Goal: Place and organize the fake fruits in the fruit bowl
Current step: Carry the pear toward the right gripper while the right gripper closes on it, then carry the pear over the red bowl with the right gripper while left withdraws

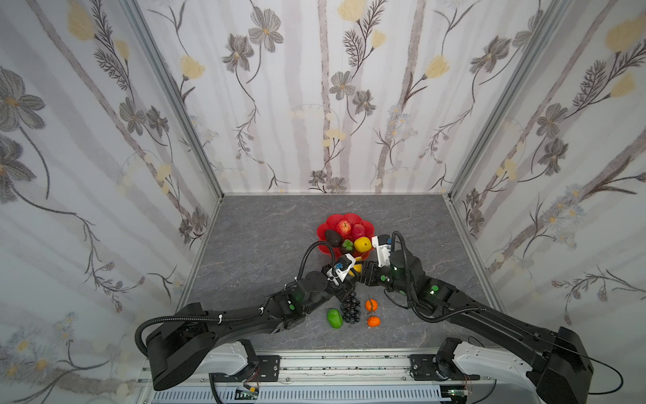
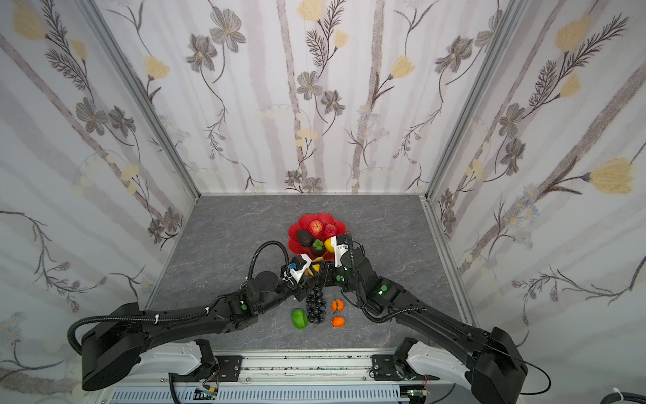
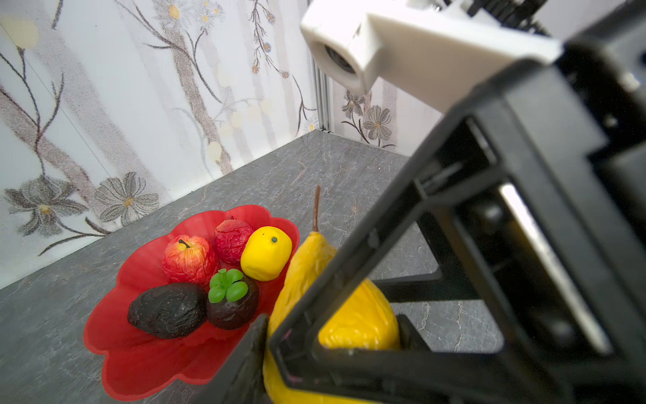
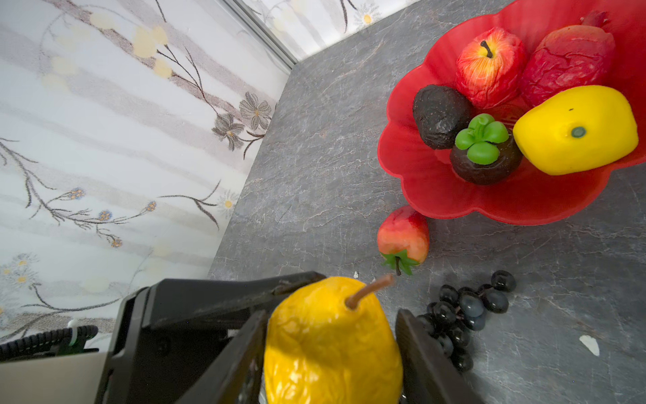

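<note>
Table point(image 1: 265, 245) first: grey stone-look top, with the fruit bowl point(image 1: 323, 229) at mid-table and just beyond both my wrists.

Bowl holds five pieces: apple point(image 3: 188, 259), wrinkled red fruit point(image 3: 232, 239), lemon point(image 3: 266, 252), avocado point(image 3: 167, 309), mangosteen point(image 3: 232, 307). They crowd the far and middle part. The near lobes are bare red.

Both arms meet just short of the bowl's near rim, on the same piece. My left gripper point(image 3: 330, 341) is clamped on the fat lower half of the yellow pear point(image 3: 307, 266), a finger on each flank. My right gripper point(image 4: 332, 325) straddles that pear crosswise, and in the right wrist view both its fingers look pressed against the skin. So I read it as a two-handed grip, with the pear off the table and its stem pointing toward the bowl.

My read on the step is a hand-over or regrasp of the pear, placement not done.

Next move, as I judge it:
- one gripper lets go cleanly while the other keeps hold, no tugging
- carry the pear over the near rim and lay it on the bare lobes
- keep clear of the lemon, which sits tight against the rim

On the table, nearer my bases: black grape bunch point(image 1: 350, 309), green fruit point(image 1: 334, 317) just beside it, and two oranges point(image 1: 371, 305) point(image 1: 373, 321). Strawberry point(image 4: 403, 238) lies just outside the bowl's rim.
</note>
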`<state>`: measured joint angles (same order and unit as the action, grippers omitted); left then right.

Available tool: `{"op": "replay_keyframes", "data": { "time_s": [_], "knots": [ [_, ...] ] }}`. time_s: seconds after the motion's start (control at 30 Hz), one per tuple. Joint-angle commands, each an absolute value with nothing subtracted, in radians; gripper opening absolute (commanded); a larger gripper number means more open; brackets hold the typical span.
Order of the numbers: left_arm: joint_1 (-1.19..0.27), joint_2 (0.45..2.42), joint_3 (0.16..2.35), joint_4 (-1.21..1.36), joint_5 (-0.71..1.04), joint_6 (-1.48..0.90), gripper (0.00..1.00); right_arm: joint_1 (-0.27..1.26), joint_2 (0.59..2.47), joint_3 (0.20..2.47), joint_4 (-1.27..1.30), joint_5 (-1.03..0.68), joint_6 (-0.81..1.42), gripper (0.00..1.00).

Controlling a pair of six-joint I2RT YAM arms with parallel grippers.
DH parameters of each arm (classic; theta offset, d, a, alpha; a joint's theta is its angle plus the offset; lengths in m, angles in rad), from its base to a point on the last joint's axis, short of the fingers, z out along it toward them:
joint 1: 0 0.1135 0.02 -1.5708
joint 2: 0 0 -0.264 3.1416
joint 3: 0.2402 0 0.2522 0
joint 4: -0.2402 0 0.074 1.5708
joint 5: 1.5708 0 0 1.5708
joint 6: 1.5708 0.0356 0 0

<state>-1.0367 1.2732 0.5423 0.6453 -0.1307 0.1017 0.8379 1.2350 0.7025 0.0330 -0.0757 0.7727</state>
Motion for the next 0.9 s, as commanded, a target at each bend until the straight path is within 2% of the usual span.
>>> {"op": "replay_keyframes", "data": {
  "time_s": [0.0, 0.23, 0.37, 0.53, 0.63, 0.87],
  "knots": [
    [-1.037, 1.263, 0.541, 0.698, -0.114, 0.112, 0.54, 0.845, 1.245, 0.716, 0.051, -0.120, 0.762, 0.54],
    [-1.037, 1.264, 0.538, 0.677, -0.106, 0.115, 0.58, 0.851, 1.249, 0.732, 0.044, -0.110, 0.740, 0.44],
    [-1.037, 1.237, 0.554, 0.586, -0.121, 0.105, 0.77, 0.853, 1.254, 0.746, 0.021, -0.084, 0.725, 0.43],
    [-1.034, 1.185, 0.507, 0.572, -0.184, 0.076, 0.93, 0.853, 1.276, 0.809, -0.060, 0.004, 0.668, 0.42],
    [-1.025, 1.116, 0.468, 0.541, -0.252, 0.048, 0.96, 0.850, 1.301, 0.862, -0.119, 0.091, 0.614, 0.42],
    [-0.937, 0.912, 0.455, 0.207, -0.503, -0.107, 0.97, 0.817, 1.401, 0.997, -0.170, 0.213, 0.507, 0.42]
  ]
}}
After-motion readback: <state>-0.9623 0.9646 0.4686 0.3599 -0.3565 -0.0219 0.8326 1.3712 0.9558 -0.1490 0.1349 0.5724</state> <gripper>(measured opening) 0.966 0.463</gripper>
